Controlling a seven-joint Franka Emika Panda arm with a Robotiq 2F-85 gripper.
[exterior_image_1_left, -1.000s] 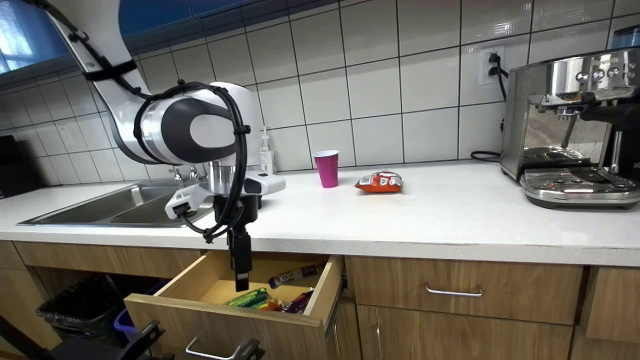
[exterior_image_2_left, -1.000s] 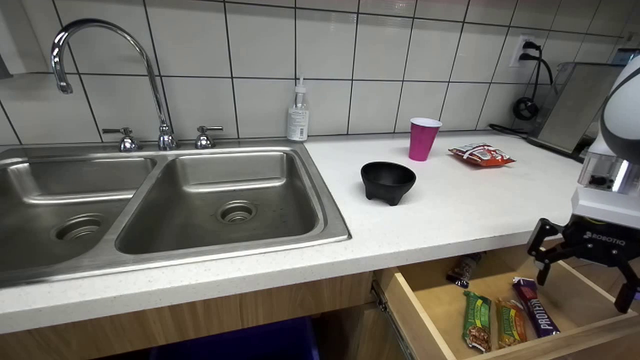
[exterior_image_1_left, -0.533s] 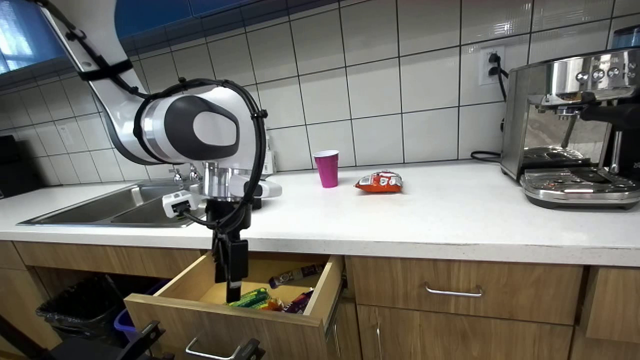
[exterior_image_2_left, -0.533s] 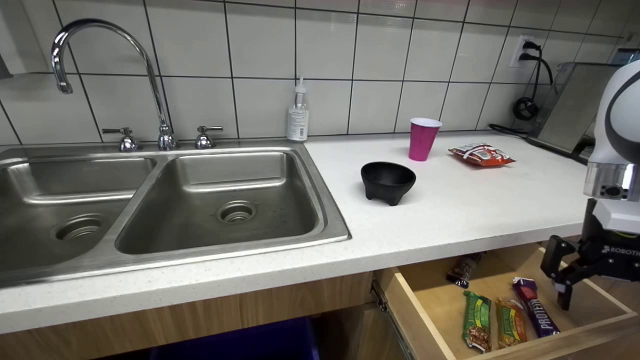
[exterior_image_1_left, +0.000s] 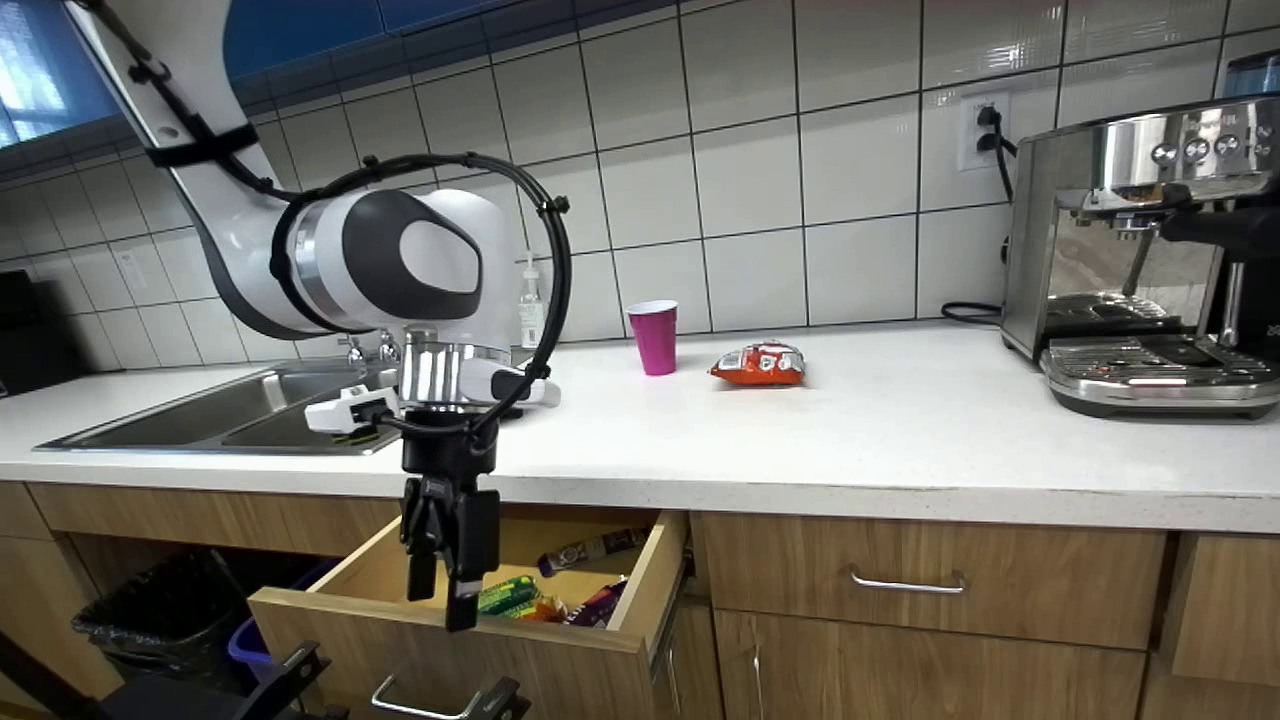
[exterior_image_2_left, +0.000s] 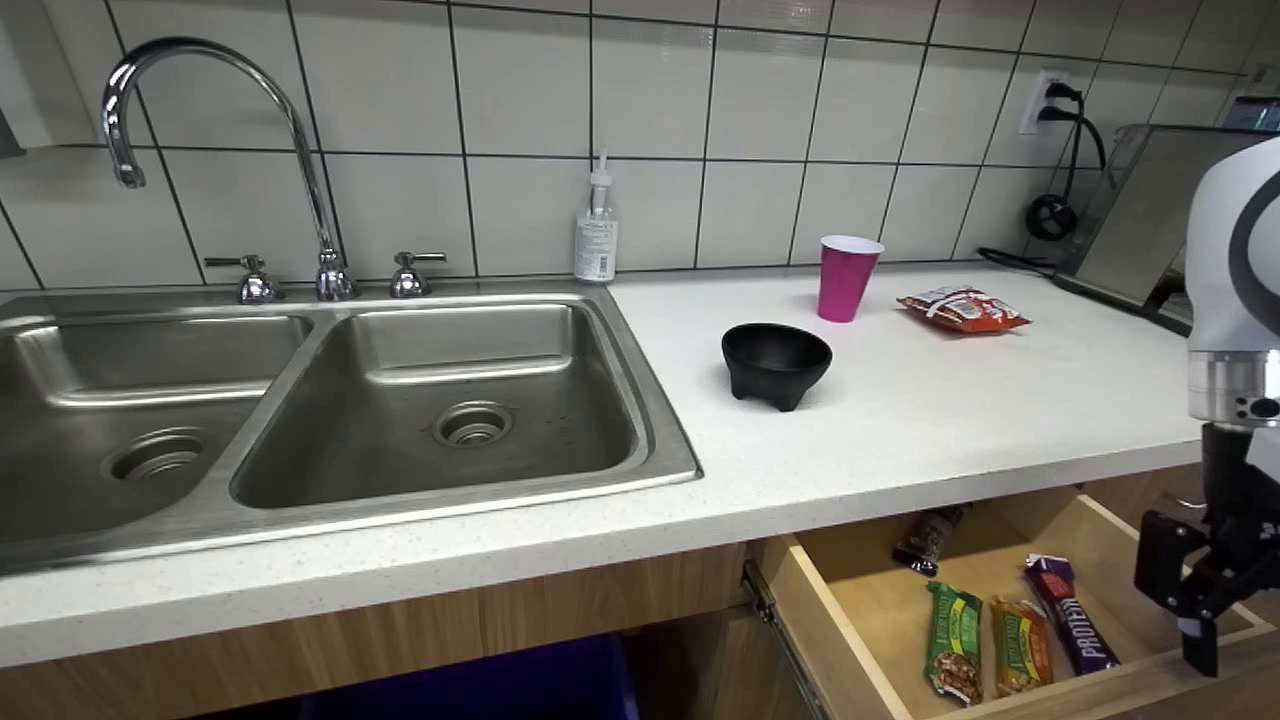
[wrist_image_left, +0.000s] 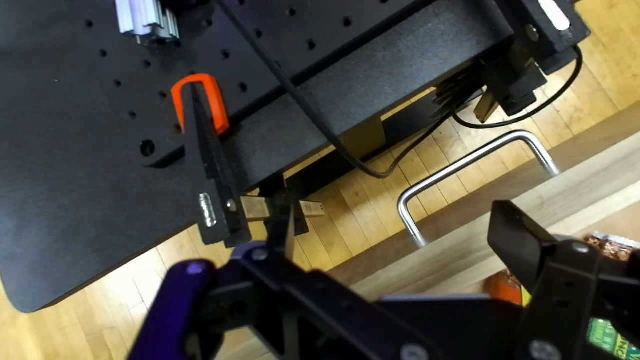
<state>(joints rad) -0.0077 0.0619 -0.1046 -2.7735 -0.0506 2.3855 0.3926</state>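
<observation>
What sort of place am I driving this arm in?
Most likely a kitchen, perhaps an office kitchenette: there's a double sink with a tall faucet, an espresso machine on the white counter, and an open drawer holding snack bars.

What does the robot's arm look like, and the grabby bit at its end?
The arm is white and rounded, with dark grey panels and silvery bands. Black cables loop along it, held by a black strap. The gripper is black and angular, with jointed links and two blocky fingers.
</observation>
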